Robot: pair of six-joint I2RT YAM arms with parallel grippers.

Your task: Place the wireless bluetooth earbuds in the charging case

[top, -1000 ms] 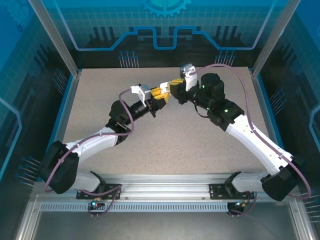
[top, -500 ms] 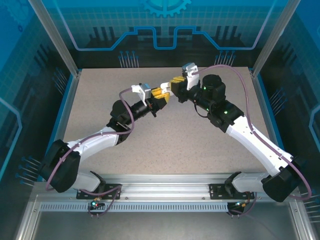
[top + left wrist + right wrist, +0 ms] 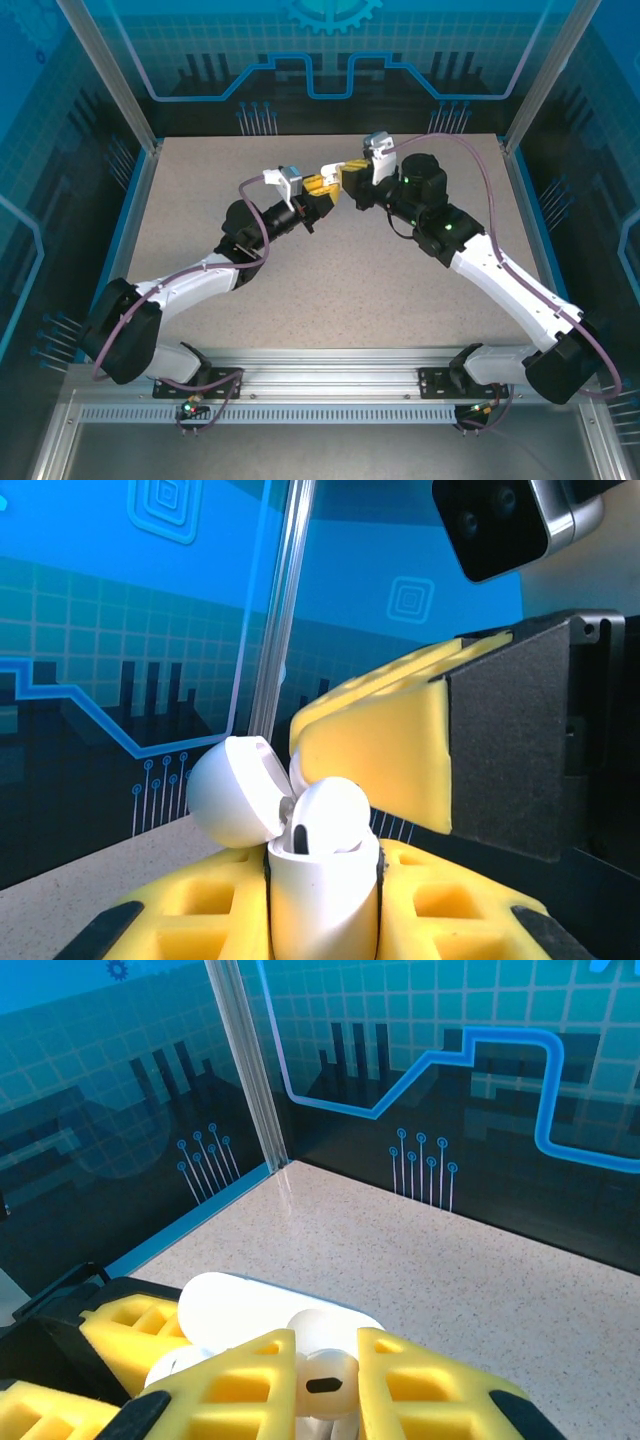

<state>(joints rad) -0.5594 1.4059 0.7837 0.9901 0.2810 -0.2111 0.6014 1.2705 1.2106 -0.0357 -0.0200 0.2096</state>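
One little slip to fear: left gripper (image 3: 320, 186) clamped tight on the open charging case (image 3: 320, 900) up in the air, right gripper (image 3: 349, 176) pinching a white earbud (image 3: 325, 1380) at its mouth, and, pushed crooked, could jam or drop to the table (image 3: 330, 290).

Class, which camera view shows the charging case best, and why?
The left wrist view: the charging case stands front and centre, lid open, clamped in the left gripper. The right wrist view shows it partly hidden behind the right gripper, which holds an earbud. The top view shows a pale speck.
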